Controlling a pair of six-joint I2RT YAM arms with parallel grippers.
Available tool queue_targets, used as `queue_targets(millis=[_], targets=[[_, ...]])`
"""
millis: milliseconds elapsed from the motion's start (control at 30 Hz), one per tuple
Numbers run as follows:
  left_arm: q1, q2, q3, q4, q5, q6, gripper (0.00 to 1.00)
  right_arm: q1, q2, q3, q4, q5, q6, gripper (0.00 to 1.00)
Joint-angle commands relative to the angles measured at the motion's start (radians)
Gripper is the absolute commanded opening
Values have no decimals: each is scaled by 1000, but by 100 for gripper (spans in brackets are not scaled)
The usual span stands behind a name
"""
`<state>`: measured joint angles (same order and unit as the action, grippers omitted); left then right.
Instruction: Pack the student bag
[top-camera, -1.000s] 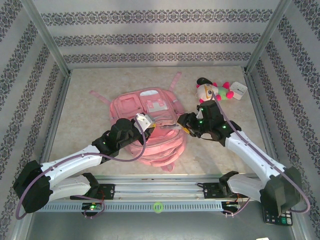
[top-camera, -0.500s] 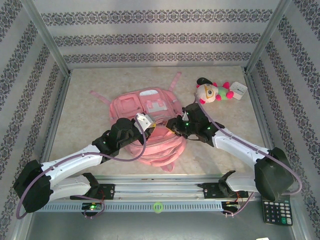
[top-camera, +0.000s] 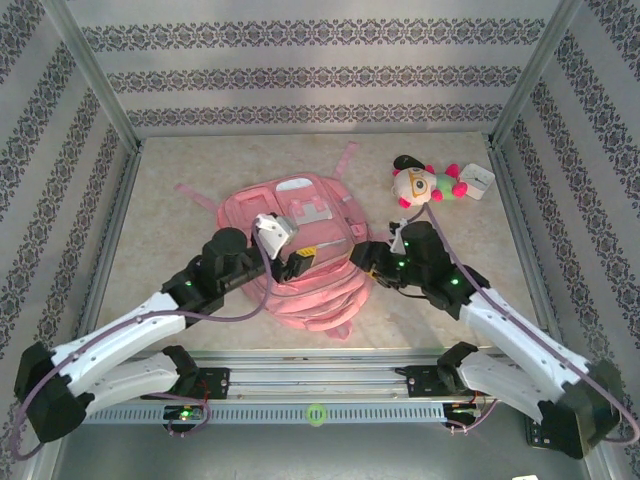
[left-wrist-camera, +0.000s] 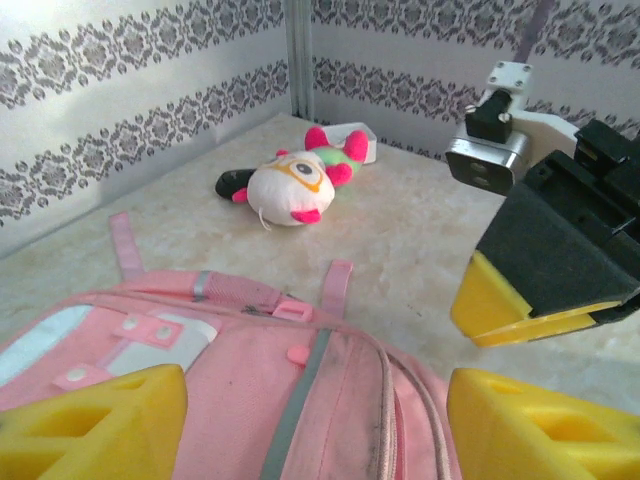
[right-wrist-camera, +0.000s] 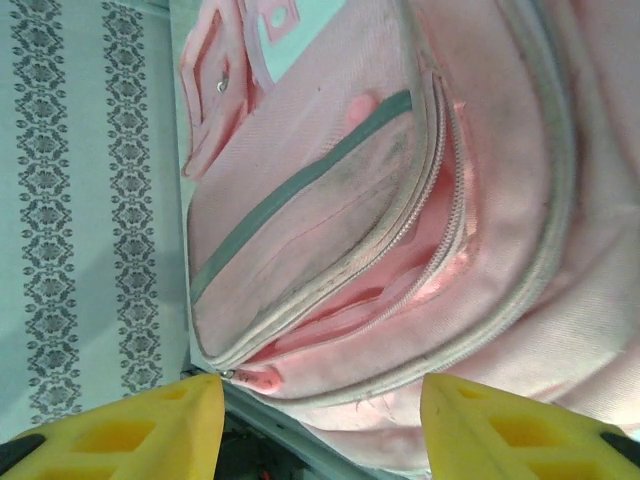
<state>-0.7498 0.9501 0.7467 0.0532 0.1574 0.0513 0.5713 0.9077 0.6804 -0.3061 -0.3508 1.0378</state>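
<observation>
The student bag, a soft pink fabric backpack (top-camera: 310, 215), lay part-unzipped; left gripper (left-wrist-camera: 315, 420) and right gripper (right-wrist-camera: 320, 420) gaped empty, best placed to spread its four-o'clock mouth (right-wrist-camera: 400, 280).

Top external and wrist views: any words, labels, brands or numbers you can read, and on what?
No text can be read in these views.
student bag: its white front patches look blank, with no print legible.
plush toy: face markings only, no letters.
white box beside the toy: too small to tell whether it carries print.

Overhead rear overview; two near wrist views, likely same student bag (top-camera: 320, 295)
</observation>
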Motion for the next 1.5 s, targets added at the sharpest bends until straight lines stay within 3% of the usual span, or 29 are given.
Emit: queue_targets(millis=[0,67,200,233,333,433,600,767,1233,1300,1467], targets=[[50,-68,51,-293,70,90,73,11,-15,53,-122,62,-223,55],[120,-95,97,-470,219,279,72,58,3,99,-112,130,-366,54],[231,-57,207,-748,253,602,71,150,119,195,-70,228,-604,45],[237,-40,223,-796,245,684,72,148,156,217,-44,229,-584,42],[236,17,252,-876,242,861,89,121,267,222,82,129,-445,38],[234,82,247,-936,251,1017,90,123,341,153,182,111,-312,36],[219,85,133,-782,185,1142,89,111,409,4,315,174,-211,33],[204,89,70,-656,160,1213,90,60,455,-42,372,151,-207,32],[155,208,16,-540,90,1375,80,48,252,-61,339,121,-215,36],[143,215,3,-514,89,1370,74,51,233,-60,330,113,-223,37],[135,245,-7,-440,127,1257,39,94,186,-55,259,131,-314,39]])
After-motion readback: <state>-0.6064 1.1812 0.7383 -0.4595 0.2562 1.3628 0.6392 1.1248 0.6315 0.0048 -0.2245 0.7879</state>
